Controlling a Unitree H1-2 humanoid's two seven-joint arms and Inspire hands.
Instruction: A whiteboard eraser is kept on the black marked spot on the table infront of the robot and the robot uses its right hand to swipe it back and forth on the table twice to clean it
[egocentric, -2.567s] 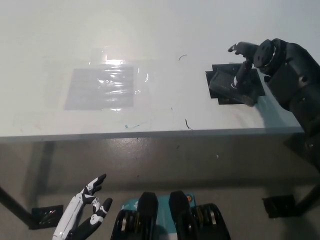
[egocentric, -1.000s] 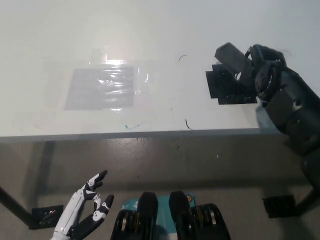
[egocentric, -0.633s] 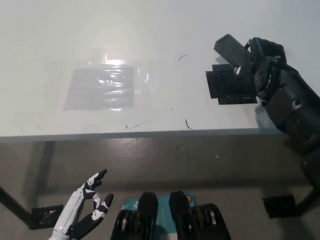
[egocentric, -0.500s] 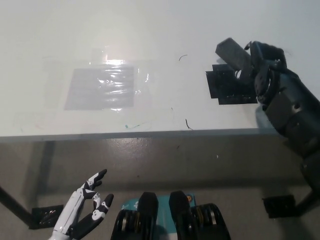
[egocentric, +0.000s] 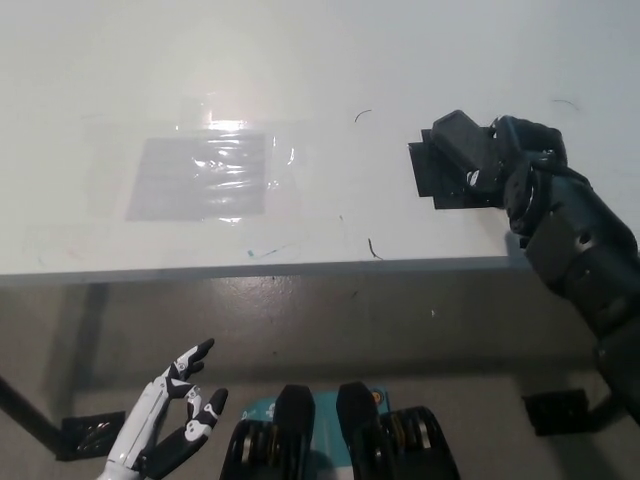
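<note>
Eraser (egocentric: 461, 139): held in the right hand (egocentric: 510, 160), over the marked spot (egocentric: 440, 178), at the surface's (egocentric: 300, 60) right.
Left hand (egocentric: 170, 420): hung below the surface's near edge, at left.

black marked spot (egocentric: 437, 175): I see only its 9 o'clock part; the rest sits under the eraser and right hand.
eraser (egocentric: 462, 143): 3 o'clock end buried in the right hand (egocentric: 515, 160); can't tell if its underside touches the table (egocentric: 320, 60).
right arm: runs out of frame toward 4 o'clock, upper part cut off.
left hand (egocentric: 170, 415): wrist cropped by the 6 o'clock edge.
taped clear sheet (egocentric: 200, 175): glare washes out its 12 o'clock edge; I can't read what's beneath it.
pen marks on table: too small to identify.
</note>
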